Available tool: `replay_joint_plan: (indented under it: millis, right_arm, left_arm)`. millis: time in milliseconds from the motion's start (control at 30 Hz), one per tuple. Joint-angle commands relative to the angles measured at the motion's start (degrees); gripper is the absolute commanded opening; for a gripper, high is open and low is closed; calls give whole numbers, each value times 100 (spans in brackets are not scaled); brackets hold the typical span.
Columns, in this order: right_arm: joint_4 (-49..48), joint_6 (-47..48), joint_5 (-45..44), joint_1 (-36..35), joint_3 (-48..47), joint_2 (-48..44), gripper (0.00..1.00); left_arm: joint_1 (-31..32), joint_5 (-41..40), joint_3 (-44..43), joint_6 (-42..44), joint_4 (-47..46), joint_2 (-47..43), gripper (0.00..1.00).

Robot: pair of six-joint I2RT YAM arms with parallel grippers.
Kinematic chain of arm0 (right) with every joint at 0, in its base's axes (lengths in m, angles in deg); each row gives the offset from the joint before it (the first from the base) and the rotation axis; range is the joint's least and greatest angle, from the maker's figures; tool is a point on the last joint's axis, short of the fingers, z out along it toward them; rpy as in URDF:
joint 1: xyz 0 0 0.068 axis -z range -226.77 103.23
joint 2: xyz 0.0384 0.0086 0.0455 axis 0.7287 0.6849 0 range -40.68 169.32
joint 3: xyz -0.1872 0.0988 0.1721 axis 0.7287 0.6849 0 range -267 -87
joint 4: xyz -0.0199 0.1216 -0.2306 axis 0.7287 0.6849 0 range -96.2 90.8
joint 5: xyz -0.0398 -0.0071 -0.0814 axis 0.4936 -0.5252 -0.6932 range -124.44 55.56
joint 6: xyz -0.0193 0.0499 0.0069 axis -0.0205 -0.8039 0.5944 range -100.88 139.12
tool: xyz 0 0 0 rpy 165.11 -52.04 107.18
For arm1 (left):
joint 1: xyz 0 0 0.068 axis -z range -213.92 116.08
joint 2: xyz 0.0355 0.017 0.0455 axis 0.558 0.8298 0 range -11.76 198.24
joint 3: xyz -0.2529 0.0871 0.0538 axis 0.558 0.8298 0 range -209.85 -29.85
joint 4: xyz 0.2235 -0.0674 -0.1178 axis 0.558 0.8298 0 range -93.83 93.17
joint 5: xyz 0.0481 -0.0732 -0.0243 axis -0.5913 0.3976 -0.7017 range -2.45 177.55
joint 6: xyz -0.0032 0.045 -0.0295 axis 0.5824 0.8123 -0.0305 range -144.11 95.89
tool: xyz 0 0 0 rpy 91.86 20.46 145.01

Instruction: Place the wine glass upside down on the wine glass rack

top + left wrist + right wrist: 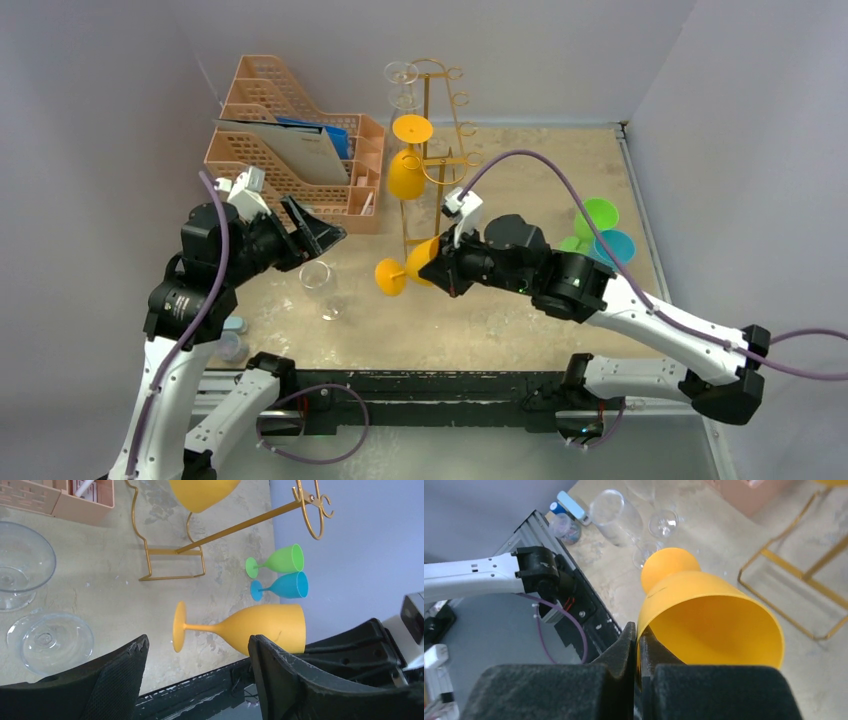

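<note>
Top view: the right gripper (437,268) is clamped on the rim of the glass (410,270), which is smooth, opaque yellow plastic. The glass lies sideways with its long axis roughly level, foot to the left and mouth toward the gripper. It sits just in front of the base of the rack (432,150), thin gold wire with ring hooks. A second yellow glass (406,172) hangs there upside down. The peach lattice organizer (290,150) holds papers. The left gripper (312,228) is spread wide and holds nothing, near a clear glass (317,280).

Left wrist view: the glass (260,627) shows beyond the spread fingers (125,675), with its flat disc foot to the left. A green glass (280,560) and a blue glass (285,586) stand by the wall on the mottled table (100,580).

Right wrist view: black padded fingers (621,650) pinch the thin rim, and the glass (709,615) opens toward the camera.
</note>
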Motion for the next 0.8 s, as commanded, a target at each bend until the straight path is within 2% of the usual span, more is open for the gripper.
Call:
replay_joint_plan:
  millis: [0, 100, 367, 500, 667, 767]
  right_arm:
    - [-1091, 1003, -1217, -689, -472, 281, 0]
    - [-1725, 1597, -1715, -1121, -467, 406, 0]
    - [-3823, 3013, -2062, -1790, 37, 767, 0]
    - [-4374, 3533, -2154, -2026, 84, 964, 0]
    - [-4912, 3747, -1982, -2127, 216, 1028, 0]
    - [-4971, 3759, -1847, -2146, 224, 1081, 0]
  left_arm:
    - [19, 58, -324, -457, 69, -126, 71]
    - [19, 3, -288, -886, -49, -292, 71]
    - [19, -851, -22, -2192, -116, -958, 72]
    - [19, -1154, 278, -2623, -194, -1242, 71]
    - [19, -1512, 440, -2790, -89, -1281, 64]
    - [19, -1512, 421, -2840, -101, -1200, 54]
